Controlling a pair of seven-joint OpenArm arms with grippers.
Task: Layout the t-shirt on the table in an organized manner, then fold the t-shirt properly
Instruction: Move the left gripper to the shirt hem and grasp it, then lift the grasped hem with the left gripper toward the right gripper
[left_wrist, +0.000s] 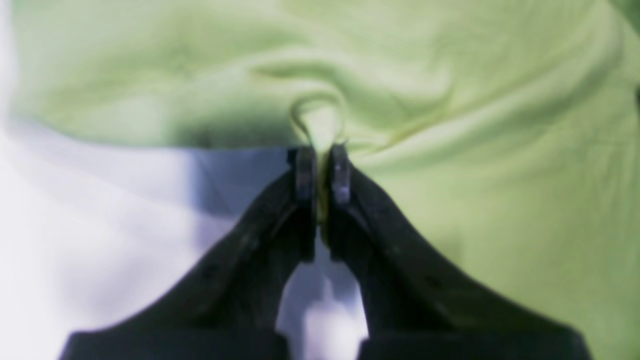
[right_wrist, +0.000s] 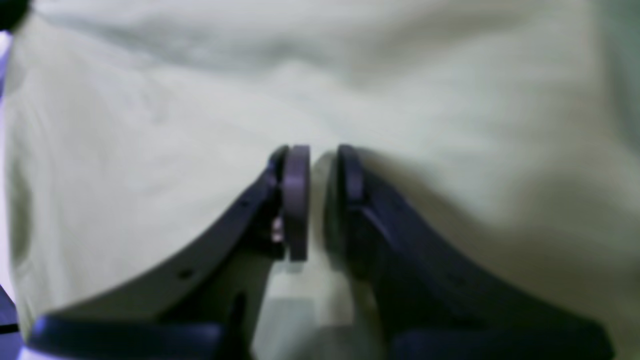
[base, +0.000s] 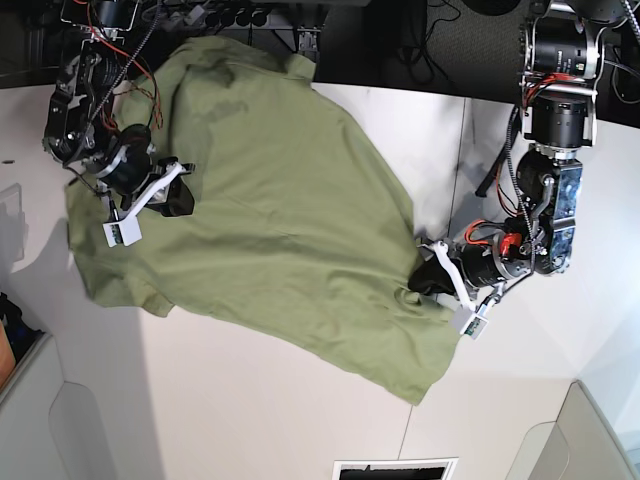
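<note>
Below me, a grey plastic bin with rounded corners (base: 62, 425) sits at one near corner, and a second pale grey bin (base: 575, 440) at the other. Between them lies a dark rectangular slot in a white frame (base: 394, 468). Black cables (base: 425, 48) trail over the dark floor beyond.

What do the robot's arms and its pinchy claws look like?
Both arms are black metal with round motor joints and loose red and black wires. The left gripper and right gripper have dark, curved fingers with flat pads, plus white plastic brackets near the wrists.
</note>
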